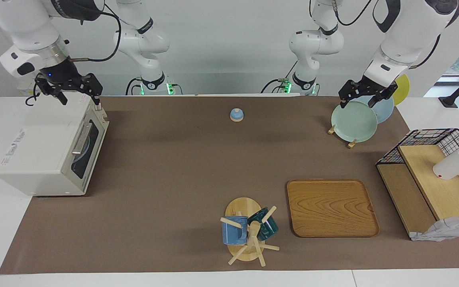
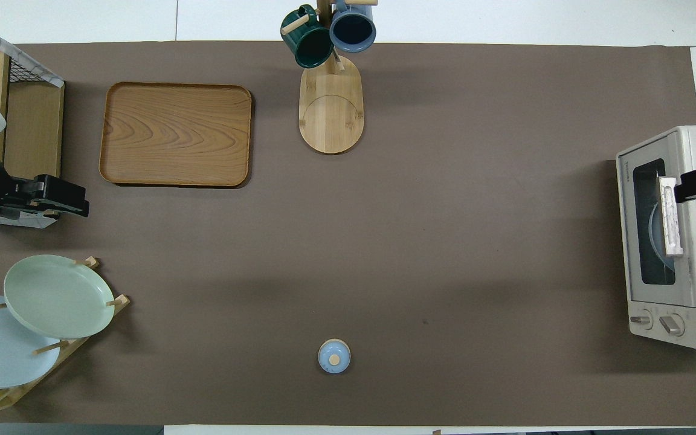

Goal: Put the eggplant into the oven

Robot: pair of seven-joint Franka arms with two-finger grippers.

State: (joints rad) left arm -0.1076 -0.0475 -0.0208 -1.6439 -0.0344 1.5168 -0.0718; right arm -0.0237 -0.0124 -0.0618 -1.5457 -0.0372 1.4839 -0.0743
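Oven: the off-white oven [image 1: 50,153] stands at the right arm's end of the table, its glass door [image 1: 85,145] shut and facing the middle of the table; a curved pale shape shows through the window, too dim to name.

Eggplant: not visible in either view. Nothing dark and long lies on the brown mat [image 1: 197,171], the wooden tray [image 1: 331,207] or the shelf [image 1: 432,183]. It may be inside the closed oven, but that cannot be confirmed.

Right gripper: the right gripper [image 1: 79,97] hovers over the oven's top edge in the half farther from the robots, just above the door's upper rim; its fingers stand apart and hold nothing.

Left gripper: the left gripper [image 1: 363,97] hangs by the shelf's end, beside the plate rack, fingers apart and empty. This arm waits.

Key relation: the right gripper is by far the closer one to the oven, well apart from the left one. The door's bar handle [image 1: 81,139] runs along the door's width, below and toward the table's middle from the gripper.

Judgement: with the door shut and no eggplant showing, the task looks either finished or stalled; any further move would fall to the right arm.
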